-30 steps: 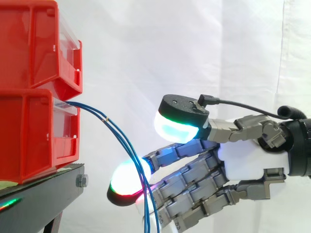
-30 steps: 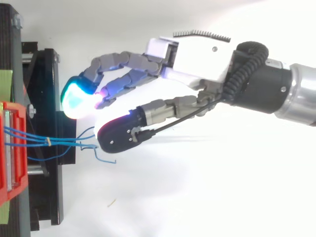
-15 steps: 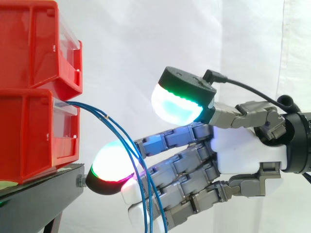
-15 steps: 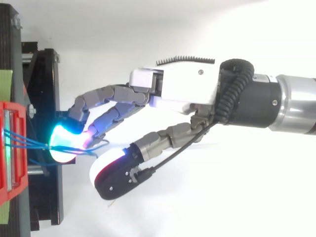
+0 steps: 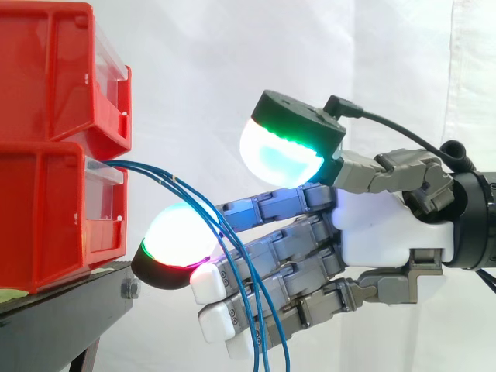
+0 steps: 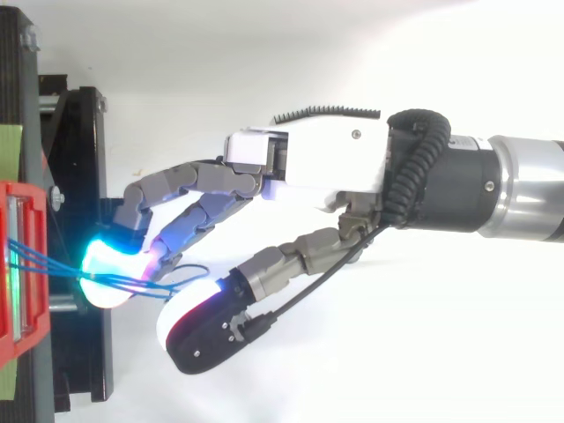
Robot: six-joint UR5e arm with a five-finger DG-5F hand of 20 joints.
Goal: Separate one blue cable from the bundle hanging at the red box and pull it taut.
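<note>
Cables [image 5: 155, 174]: thin blue strands that leave the red box [image 5: 46, 209] pointing at the hand [image 5: 380, 232]. They curve over the foremost fingertip [image 5: 177, 240], then hang down across the fingers, long axis near upright.
Fingers: almost straight and spread wide from the thumb [image 5: 283, 151] above, gripping nothing.
Change: half a second ago the strands ran close together; now they fan apart below the fingertips, which have come closer to the box.
Make: glossy plastic box with a clear front lip, rounded glowing pads, grey jointed links, white palm shell.
Around: black stand [image 5: 62, 310] below the fingertips, white curtain [image 5: 201, 77] behind.
</note>
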